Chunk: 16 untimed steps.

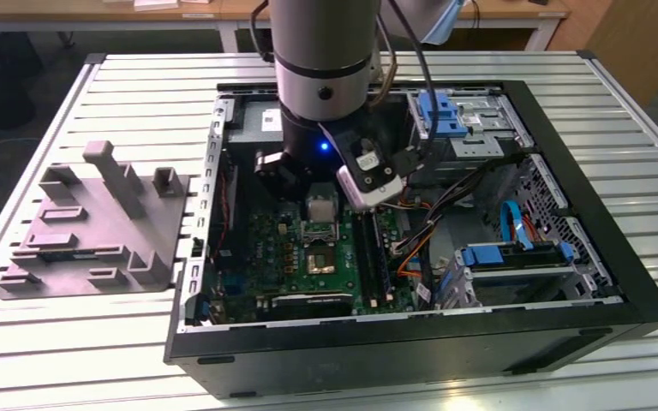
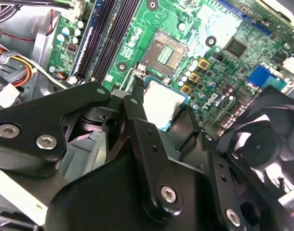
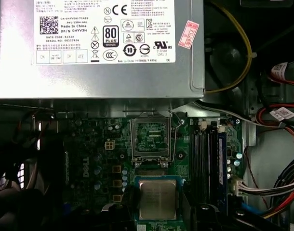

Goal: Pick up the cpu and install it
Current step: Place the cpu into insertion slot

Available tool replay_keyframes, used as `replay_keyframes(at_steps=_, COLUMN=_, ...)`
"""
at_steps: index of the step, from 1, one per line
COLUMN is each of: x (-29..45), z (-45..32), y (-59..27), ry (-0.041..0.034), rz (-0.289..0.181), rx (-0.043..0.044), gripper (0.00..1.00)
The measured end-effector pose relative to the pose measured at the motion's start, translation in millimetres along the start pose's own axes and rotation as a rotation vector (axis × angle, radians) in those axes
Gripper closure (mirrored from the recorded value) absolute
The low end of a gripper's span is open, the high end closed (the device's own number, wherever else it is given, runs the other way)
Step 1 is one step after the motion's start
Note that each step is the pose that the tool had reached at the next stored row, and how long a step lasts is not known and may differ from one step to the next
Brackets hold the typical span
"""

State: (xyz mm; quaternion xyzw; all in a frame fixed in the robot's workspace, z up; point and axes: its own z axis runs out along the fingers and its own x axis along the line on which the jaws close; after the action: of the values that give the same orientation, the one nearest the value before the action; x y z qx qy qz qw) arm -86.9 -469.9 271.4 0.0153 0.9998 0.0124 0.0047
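My gripper [image 2: 164,103] is shut on the cpu [image 2: 162,102], a small flat square chip with a silvery top and a thin blue-green rim. One black finger [image 2: 137,96] presses one edge of the chip, and the other finger presses the opposite edge. The cpu [image 3: 157,199] hangs a little above the green motherboard, just beside the open socket [image 3: 152,137]. The socket's [image 2: 164,50] pin field is uncovered and its retaining lever is swung clear. In the exterior view the cpu [image 1: 321,208] shows as a silvery patch below the arm's wrist, inside the open computer case [image 1: 421,342].
The grey power-supply box [image 3: 99,48] borders the socket on one side, and dark memory slots [image 3: 207,154] run along another. A black fan [image 2: 267,144] sits near the gripper. Loose cables [image 1: 466,188] and blue drive brackets [image 1: 512,254] occupy the exterior view's right. A grey fixture [image 1: 89,223] rests on the table.
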Motion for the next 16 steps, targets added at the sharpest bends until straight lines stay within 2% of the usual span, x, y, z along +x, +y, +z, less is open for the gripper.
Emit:
replay_keyframes(at_steps=6, x=-0.1, z=10.5, y=-0.6, ry=0.0, rz=0.0, rx=-0.0001, gripper=0.53)
replay_keyframes(at_steps=16, x=-0.1, z=12.6, y=-0.7, ry=-0.0001, rz=0.0, rx=-0.0001, gripper=0.53)
